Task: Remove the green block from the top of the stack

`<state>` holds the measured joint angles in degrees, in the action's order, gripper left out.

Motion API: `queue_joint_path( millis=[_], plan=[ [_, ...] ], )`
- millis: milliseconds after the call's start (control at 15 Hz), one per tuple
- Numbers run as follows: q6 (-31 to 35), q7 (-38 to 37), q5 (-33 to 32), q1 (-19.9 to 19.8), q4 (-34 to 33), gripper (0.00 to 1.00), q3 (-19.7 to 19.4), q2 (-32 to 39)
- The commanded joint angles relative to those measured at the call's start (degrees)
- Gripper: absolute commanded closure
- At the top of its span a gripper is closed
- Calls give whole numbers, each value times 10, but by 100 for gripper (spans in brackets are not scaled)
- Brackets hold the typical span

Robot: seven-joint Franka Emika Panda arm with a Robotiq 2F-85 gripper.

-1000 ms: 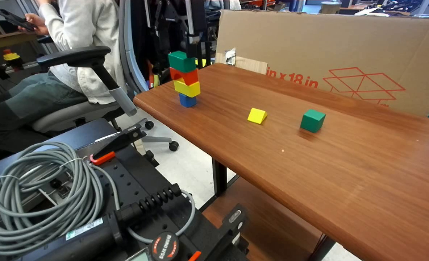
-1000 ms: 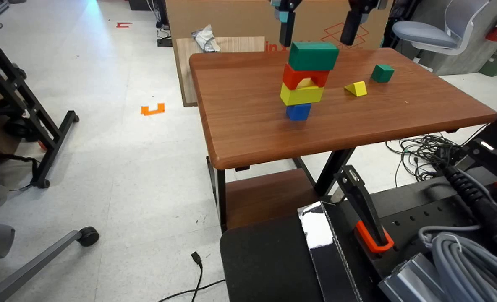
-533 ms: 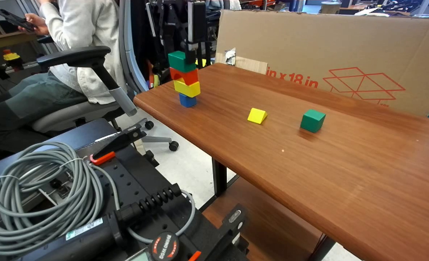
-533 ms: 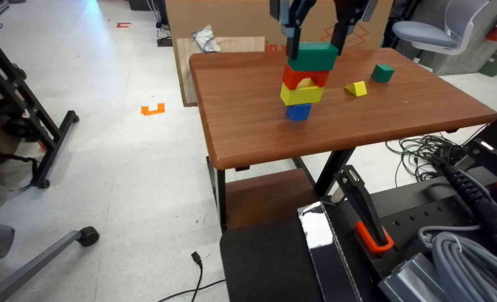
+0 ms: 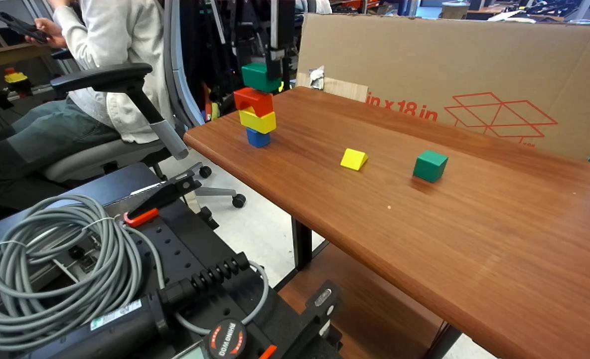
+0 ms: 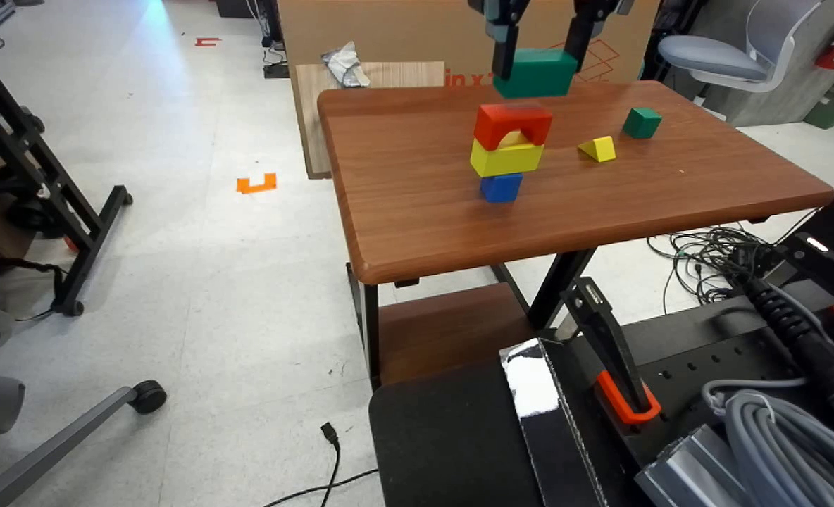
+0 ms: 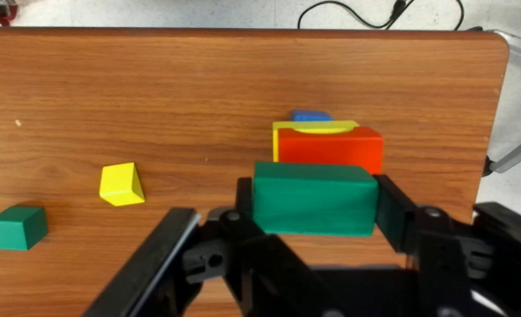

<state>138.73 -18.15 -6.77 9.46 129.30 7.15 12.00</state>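
“Right, nearest entry: the pincer, black, two-fingered. How do we list its state?”

“Holding the green block, one finger against each short end. We read the lengthwise hold as deliberate: the long faces are free, and in an exterior view the fingertips stop above the block's lower edge, so nothing should catch beneath.”

“Position?”

“Near level, just above the stack and apart from it; a strip of counter shows between. We judge the removal all but made, a set-down the likely remainder.”

“Next entry, the stack. Why does it stand?”

“Top piece: red arch, flat face up, feet on the yellow block, a firm seat in our view. Lowest piece: blue block, narrower than the yellow, which overhangs it. With so small a foot, we would clear it upward before any sideways travel.”

“Farther along the counter?”

“One yellow wedge, laid on a flat face, well apart from the stack and so, we suppose, out of the pincer's way. Beyond it, one green cube, stubbier than the held block and not the piece wanted.”

“Farthest?”

“Cardboard panel, upright behind the counter; perhaps a screen, though we cannot be sure of its purpose.”
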Motion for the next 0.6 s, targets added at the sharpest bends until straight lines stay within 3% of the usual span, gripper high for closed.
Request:
queue_joint_path(
  millis=[0,533],
  plan=[
    [-7,-3,-25,-3,-4,58,-26,-23],
    [2,49,-58,-33,-59,58,-67,47]
  ],
)
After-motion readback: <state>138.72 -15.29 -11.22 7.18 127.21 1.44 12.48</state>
